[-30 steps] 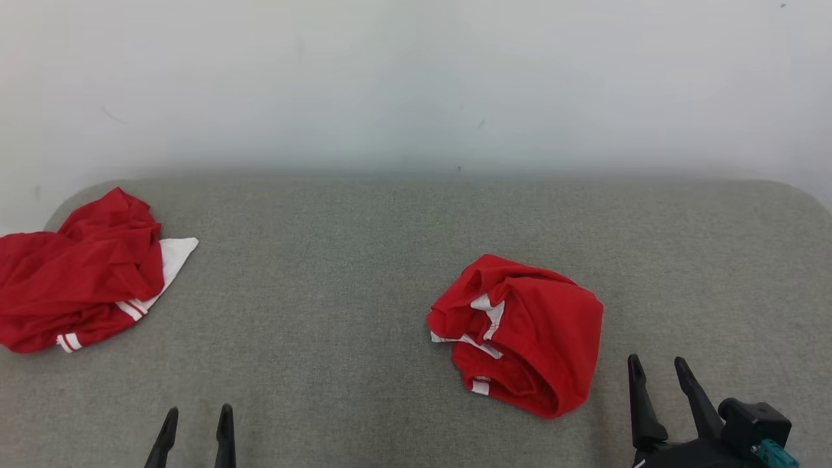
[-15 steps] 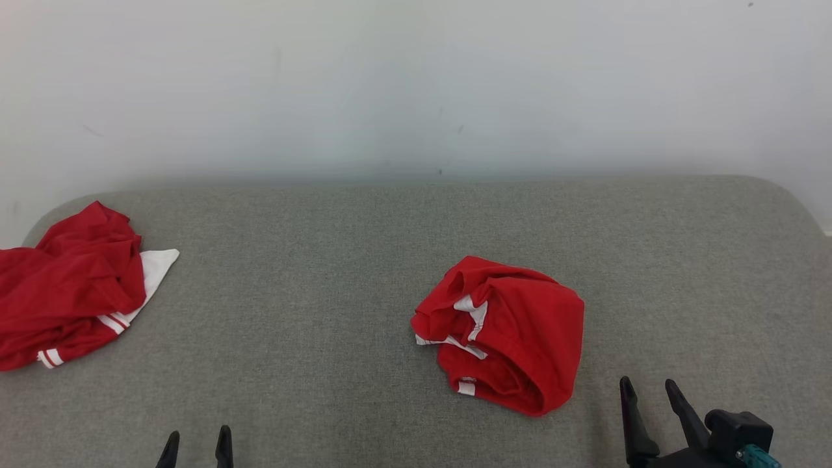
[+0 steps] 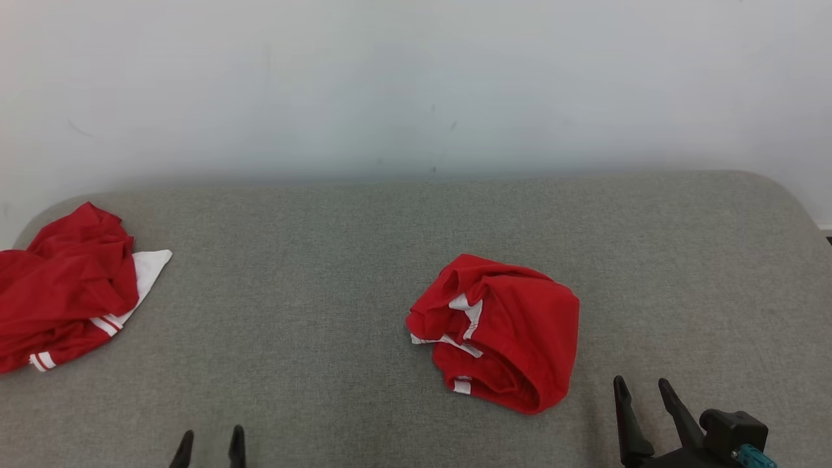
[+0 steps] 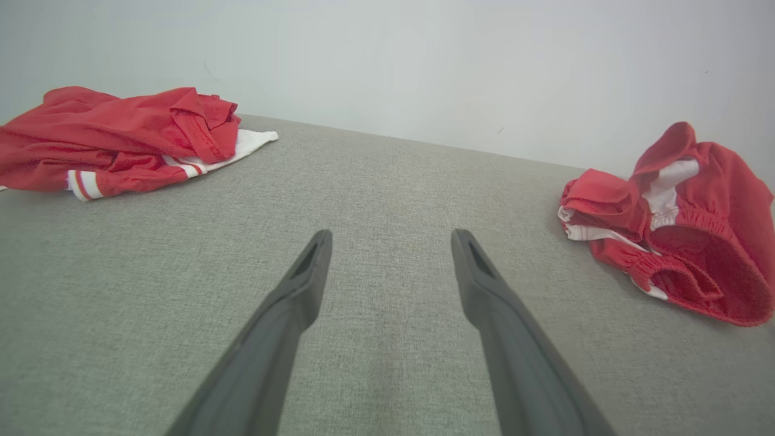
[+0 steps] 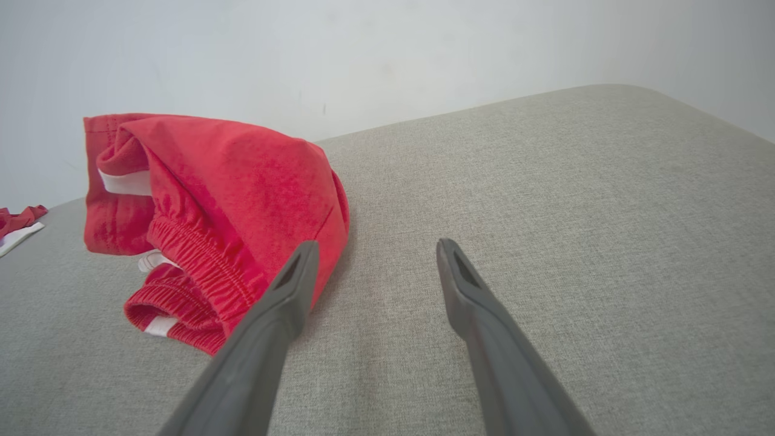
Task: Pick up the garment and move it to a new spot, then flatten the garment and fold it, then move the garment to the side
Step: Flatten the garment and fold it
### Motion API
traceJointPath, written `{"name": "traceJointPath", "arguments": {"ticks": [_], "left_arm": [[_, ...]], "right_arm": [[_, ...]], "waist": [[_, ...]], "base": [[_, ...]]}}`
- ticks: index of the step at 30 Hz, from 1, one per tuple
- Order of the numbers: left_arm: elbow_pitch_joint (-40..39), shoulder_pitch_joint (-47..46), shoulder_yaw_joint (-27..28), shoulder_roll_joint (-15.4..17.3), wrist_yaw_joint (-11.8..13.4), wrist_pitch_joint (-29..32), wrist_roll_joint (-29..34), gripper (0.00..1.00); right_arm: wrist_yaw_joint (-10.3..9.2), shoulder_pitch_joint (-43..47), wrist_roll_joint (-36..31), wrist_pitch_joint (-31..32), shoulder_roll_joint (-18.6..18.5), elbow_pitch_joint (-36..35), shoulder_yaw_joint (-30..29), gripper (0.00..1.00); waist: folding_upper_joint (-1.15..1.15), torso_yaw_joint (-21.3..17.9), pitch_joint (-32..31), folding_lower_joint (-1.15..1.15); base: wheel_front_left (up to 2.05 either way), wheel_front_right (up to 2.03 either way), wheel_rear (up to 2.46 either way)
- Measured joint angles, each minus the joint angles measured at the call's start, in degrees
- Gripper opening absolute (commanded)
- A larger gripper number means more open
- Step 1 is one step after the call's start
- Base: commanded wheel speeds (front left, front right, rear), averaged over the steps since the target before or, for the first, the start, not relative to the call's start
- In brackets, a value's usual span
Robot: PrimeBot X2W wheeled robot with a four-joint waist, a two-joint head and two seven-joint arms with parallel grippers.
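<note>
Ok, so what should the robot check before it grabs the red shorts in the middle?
1. Right claw open: ok, fingers spread apart.
2. Left claw open: ok, fingers spread apart.
3. Both claws empty: ok, nothing between the fingers.
4. Red shorts free to grab: ok, they lie alone on the grey surface, just ahead and left of the right claw, not touching it.
5. Other red garment out of the way: ok, far off at the left edge.
6. Shorts flat for folding: not ok, bunched in a heap.
</note>
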Motion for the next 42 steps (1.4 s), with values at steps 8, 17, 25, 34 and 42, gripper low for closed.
{"name": "traceJointPath", "arguments": {"ticks": [8, 17, 25, 34, 42], "left_arm": [[2.8, -4.6, -9.5, 0.4, -0.1, 1.1, -5.4, 1.00], [8.8, -14.4, -21.2, 0.5, -0.1, 7.2, -8.5, 1.00], [16.3, -19.0, -23.3, -0.8, -0.1, 11.6, -11.6, 1.00], [21.9, -22.4, -22.1, -1.5, 3.9, 12.6, -12.5, 1.00], [25.2, -25.4, -21.9, -2.0, 6.7, 11.7, -12.2, 0.00]], "right_arm": [[0.00, -1.1, 0.1, 0.7, 0.0, -0.6, 1.4, 1.00], [0.00, -1.4, 0.3, 1.6, 0.0, -1.3, 2.8, 1.00], [0.00, -2.2, 0.8, 1.5, 0.0, -1.6, 3.2, 1.00], [0.00, -2.6, 1.1, 1.0, 0.0, -1.0, 4.0, 1.00], [0.00, -3.3, 1.4, 0.8, 0.0, -1.1, 3.8, 1.00]], "waist": [[0.00, -1.6, 0.5, 0.00], [0.00, -6.9, 1.5, 0.01], [0.00, -13.1, 3.2, 0.01], [0.00, -18.2, 5.4, 0.01], [0.00, -19.2, 6.6, 0.01]], "base": [[0.00, 0.00, 0.00], [0.00, 0.00, 0.00], [0.00, 0.00, 0.00], [0.00, 0.00, 0.00], [0.00, 0.00, 0.00]]}}
